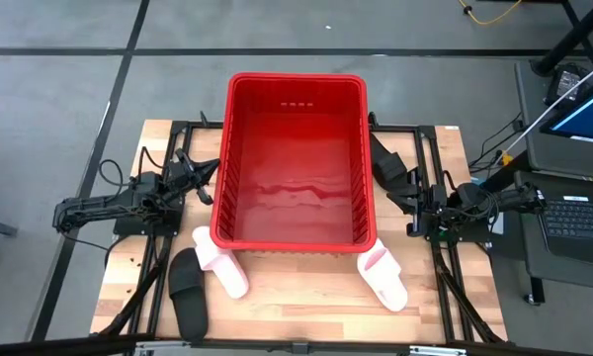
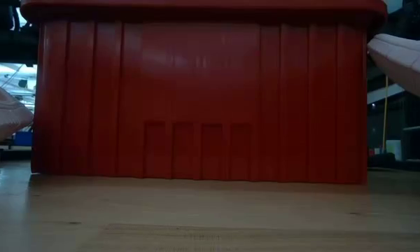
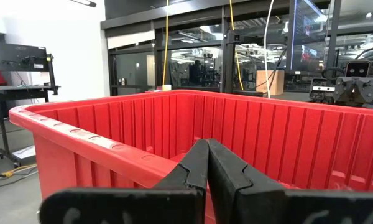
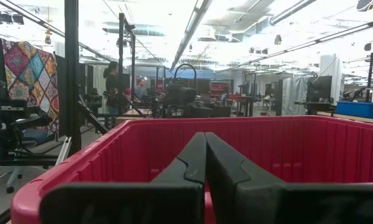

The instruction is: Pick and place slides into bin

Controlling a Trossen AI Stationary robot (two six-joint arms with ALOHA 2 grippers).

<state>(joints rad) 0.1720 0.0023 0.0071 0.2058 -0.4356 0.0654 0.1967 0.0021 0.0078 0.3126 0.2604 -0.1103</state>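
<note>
The red bin (image 1: 295, 163) is seen standing in the middle of the wooden surface (image 1: 306, 307), its far end reaching the surface's far edge. Its inside is seen from above as bare red floor; no slide can be made out in it.

Four slides are seen on the surface in the high view, three at the near end of the bin and a black one beside its right wall. A pale pink slide (image 1: 220, 261) lies at the bin's near-left corner, its far end touching or tucked under the rim. A black slide (image 1: 188, 291) lies just left of it, pointing almost straight toward the near side. A second pale pink slide (image 1: 384, 277) lies at the bin's near-right corner, pointing near-right. In the low view the ribbed wall of the bin (image 2: 199, 105) fills the picture, with a pale slide showing at each side edge.

The left gripper (image 1: 200, 170) is held just beside the bin's left wall, apart from every slide; in its wrist view the jaws are pressed together with nothing between them, pointed across the bin's rim (image 3: 81, 134). The right gripper (image 1: 393, 178) is held just beside the bin's right wall, and its jaws are likewise closed on nothing, facing the bin (image 4: 311, 149).

People are seen standing far off in the room behind the bin, in the right wrist view.
</note>
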